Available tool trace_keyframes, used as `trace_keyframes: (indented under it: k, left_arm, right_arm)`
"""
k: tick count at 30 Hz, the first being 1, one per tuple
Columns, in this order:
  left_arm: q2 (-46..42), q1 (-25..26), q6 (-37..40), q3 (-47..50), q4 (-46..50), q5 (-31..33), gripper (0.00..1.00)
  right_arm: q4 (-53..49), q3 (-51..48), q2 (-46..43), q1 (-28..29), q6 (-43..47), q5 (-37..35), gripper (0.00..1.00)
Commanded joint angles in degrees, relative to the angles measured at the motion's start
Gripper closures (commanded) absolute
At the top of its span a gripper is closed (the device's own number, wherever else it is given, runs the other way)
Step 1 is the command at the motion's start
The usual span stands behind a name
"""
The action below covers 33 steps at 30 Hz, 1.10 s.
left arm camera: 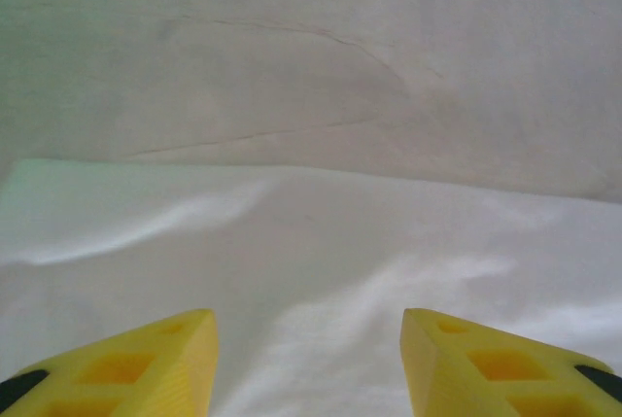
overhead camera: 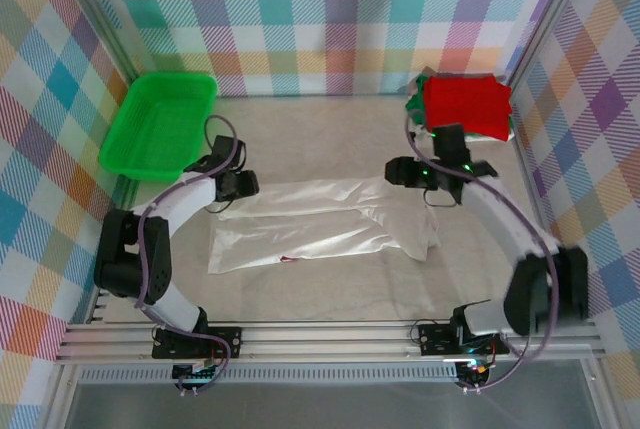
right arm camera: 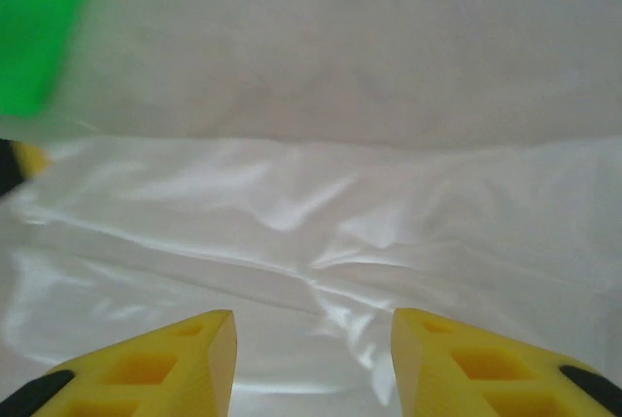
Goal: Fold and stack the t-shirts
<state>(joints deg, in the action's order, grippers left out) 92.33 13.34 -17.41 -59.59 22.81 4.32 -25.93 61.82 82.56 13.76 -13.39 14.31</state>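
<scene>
A white t-shirt (overhead camera: 320, 227) lies in a long folded band across the middle of the table, a speck of red print at its near edge. My left gripper (overhead camera: 243, 186) hovers over the band's far left end, and its yellow fingers (left arm camera: 146, 368) stand open above the white cloth (left arm camera: 321, 242) with nothing between them. The right gripper (overhead camera: 398, 171) is at the band's far right end, also open over the rumpled white cloth (right arm camera: 292, 232). At the back right a folded red t-shirt (overhead camera: 466, 105) rests on a green one (overhead camera: 412, 105).
A green plastic tray (overhead camera: 160, 124) sits at the back left and shows as a green blur (right arm camera: 39, 28) in the right wrist view. Checked walls close in three sides. Bare beige tabletop (overhead camera: 330, 139) lies beyond the shirt.
</scene>
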Motion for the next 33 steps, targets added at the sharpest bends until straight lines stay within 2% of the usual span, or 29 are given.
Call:
trace_keyframes:
  k: [1,5,13,18,20,22,25,29,33]
  left_arm:
    - [1.79,0.92,1.59,-0.74,2.97,0.48,0.47]
    - [0.95,1.58,1.67,0.28,3.62,1.18,0.47]
    - [2.69,1.69,1.81,1.76,3.31,0.66,0.47]
    - [3.84,1.84,1.54,1.05,3.05,0.27,0.47]
    - [4.15,1.81,1.43,0.93,2.78,0.14,0.47]
    - [4.53,1.86,1.35,0.87,2.6,-0.07,0.47]
    - [5.12,1.86,0.9,0.68,2.59,-0.45,0.47]
    - [5.64,1.95,0.77,0.4,3.02,0.0,0.47]
    - [5.61,1.95,0.71,0.01,3.12,0.83,0.47]
  right_arm:
    - [-13.63,3.32,6.3,0.11,0.31,-12.39,0.52]
    - [-19.1,5.95,12.01,-0.25,-2.06,-21.24,0.49]
    - [-18.42,3.0,14.59,-2.49,-2.35,-17.04,0.5]
    - [-15.54,0.45,15.17,-2.35,-0.94,-9.38,0.61]
    - [-15.11,-0.19,15.65,-2.33,-0.83,-8.07,0.67]
    - [-14.53,-0.79,15.79,-2.33,-0.93,-7.9,0.68]
    - [-13.63,-1.44,15.29,-2.33,-1.45,-7.98,0.87]
    - [-13.03,-1.77,11.82,-2.37,-2.21,-7.75,0.99]
    - [-13.52,-2.3,8.33,-1.86,-2.52,-8.32,1.0]
